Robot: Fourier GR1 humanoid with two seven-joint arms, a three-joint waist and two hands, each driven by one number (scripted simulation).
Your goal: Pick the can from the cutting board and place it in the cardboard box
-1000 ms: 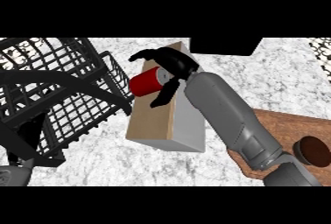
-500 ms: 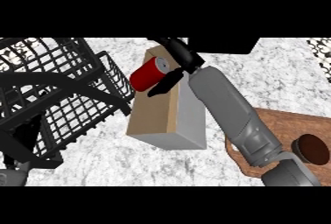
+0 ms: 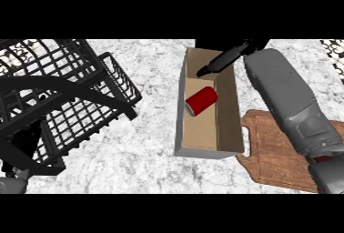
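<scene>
Cardboard box (image 3: 230, 119): tan-brown inside, near outer wall grey.
Can (image 3: 201, 100) in the box: plain red.
Counter (image 3: 148, 150) around the box: white, mottled with grey marbling.
Cutting board (image 3: 282, 154) right of the box: reddish-brown, streaked wood grain.
Wire basket (image 3: 60, 91) left of the box: black open grid.
Right hand (image 3: 225, 59) over the box's far end: black; forearm (image 3: 289, 100) grey.

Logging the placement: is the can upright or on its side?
On its side: the can lies inside the cardboard box, round end showing.

Single head view, looking steeply down, close above counter (image 3: 151, 136).
</scene>
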